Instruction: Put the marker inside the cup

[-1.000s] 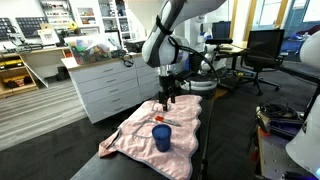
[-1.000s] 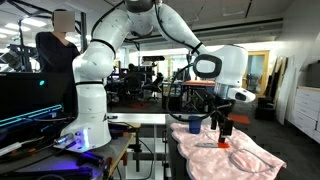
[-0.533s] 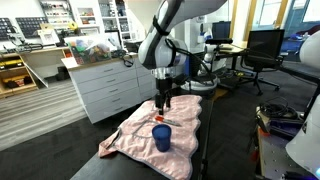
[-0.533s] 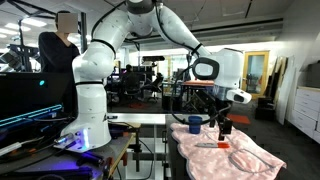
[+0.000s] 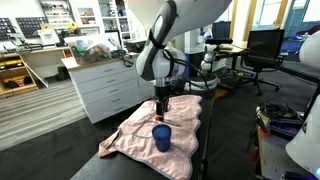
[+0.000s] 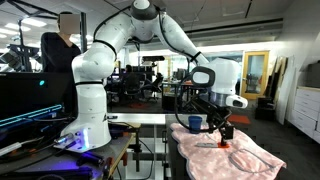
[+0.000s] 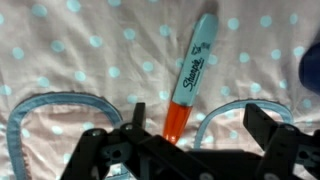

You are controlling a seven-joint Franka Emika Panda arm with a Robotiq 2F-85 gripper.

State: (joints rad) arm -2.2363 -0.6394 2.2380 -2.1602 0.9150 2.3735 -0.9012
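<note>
The marker (image 7: 190, 75) lies flat on the pink dotted cloth (image 7: 90, 60); it has a pale blue-grey barrel and a red-orange end. Its red end lies between my open fingers. My gripper (image 7: 182, 140) is open, empty, and low over it. In both exterior views the gripper (image 5: 162, 110) (image 6: 223, 134) hangs just above the cloth, with a red speck of the marker (image 6: 228, 142) under it. The small blue cup (image 5: 161, 137) (image 6: 195, 123) stands upright on the cloth beside the gripper; its edge shows blurred in the wrist view (image 7: 312, 65).
The pink cloth (image 5: 135, 142) covers a dark table (image 5: 105, 155). White drawer cabinets (image 5: 105, 85) stand behind it, with office chairs and desks further back. A person (image 6: 62, 50) stands behind the robot base (image 6: 85, 125).
The arm has come down and shifted slightly toward the cup side, bringing the open gripper closer to the marker. The cup and marker have not moved.
</note>
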